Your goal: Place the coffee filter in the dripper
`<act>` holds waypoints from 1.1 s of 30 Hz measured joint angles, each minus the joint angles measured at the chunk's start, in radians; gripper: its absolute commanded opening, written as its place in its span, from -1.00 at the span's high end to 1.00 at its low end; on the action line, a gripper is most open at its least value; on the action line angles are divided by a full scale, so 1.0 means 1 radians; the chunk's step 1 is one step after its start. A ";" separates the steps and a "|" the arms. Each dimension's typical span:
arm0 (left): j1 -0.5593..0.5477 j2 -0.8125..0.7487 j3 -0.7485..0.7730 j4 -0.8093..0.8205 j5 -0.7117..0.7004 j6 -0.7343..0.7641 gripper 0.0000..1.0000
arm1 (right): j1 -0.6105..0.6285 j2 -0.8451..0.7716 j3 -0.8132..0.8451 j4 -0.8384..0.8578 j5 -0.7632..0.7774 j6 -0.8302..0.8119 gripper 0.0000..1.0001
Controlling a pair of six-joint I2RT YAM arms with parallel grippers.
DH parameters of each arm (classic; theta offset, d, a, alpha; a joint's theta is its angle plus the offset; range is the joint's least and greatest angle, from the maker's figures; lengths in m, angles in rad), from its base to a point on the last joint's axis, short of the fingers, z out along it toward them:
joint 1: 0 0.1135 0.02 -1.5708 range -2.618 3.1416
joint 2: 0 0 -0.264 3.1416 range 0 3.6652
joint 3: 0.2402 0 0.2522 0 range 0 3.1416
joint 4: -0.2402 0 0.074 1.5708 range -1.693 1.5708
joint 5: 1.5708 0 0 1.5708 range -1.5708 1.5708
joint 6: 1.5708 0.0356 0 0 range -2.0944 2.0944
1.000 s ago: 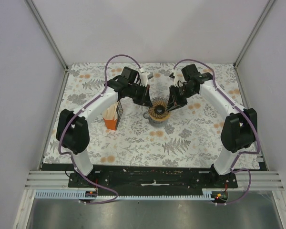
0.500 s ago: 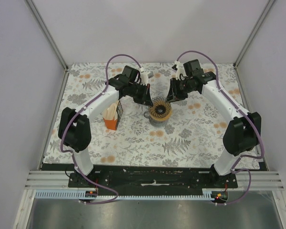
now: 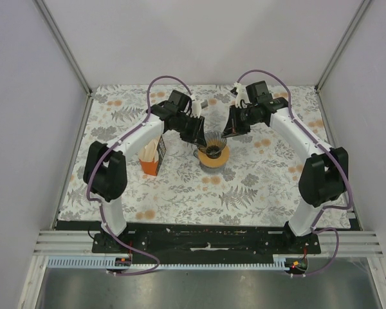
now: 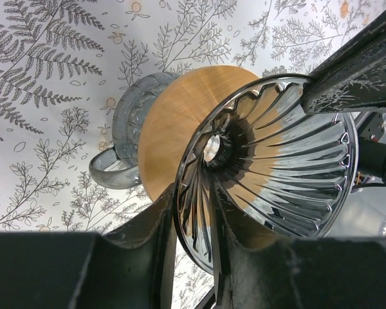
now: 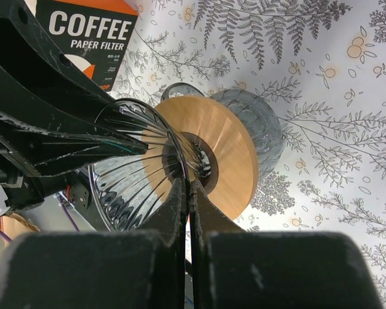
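The smoky ribbed dripper [image 3: 213, 141] with its wooden collar [image 3: 214, 158] is tilted over the clear glass jug [image 4: 130, 119]. My left gripper [image 3: 201, 134] is shut on the dripper's rim [image 4: 194, 212], with one finger inside the cone and one outside. My right gripper [image 3: 229, 129] is shut on the opposite rim [image 5: 188, 183], its jaws nearly touching. The dripper [image 5: 138, 174] holds no paper. Cream coffee filters [image 3: 150, 149] stick out of an orange box [image 3: 152, 161] to the left.
The box reads "COFFEE PAPER FILTER" [image 5: 87, 32] in the right wrist view. The jug [image 5: 257, 125] stands on the floral tablecloth [image 3: 264, 180] mid-table. White walls close in the back and sides.
The dripper has tipped from mouth-up to tilted, and its wooden collar now shows below the cone. My right gripper has drawn back and up, and the left has shifted slightly.
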 measured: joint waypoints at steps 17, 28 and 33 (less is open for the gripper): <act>-0.032 -0.053 -0.043 0.040 -0.076 0.026 0.89 | 0.011 -0.158 -0.256 0.272 0.009 -0.049 1.00; -0.019 -0.063 -0.093 0.089 -0.087 0.025 0.96 | 0.041 -0.159 -0.279 0.345 0.041 -0.073 1.00; -0.020 -0.080 -0.122 0.122 -0.105 0.025 0.96 | 0.044 -0.182 -0.340 0.431 0.042 -0.081 1.00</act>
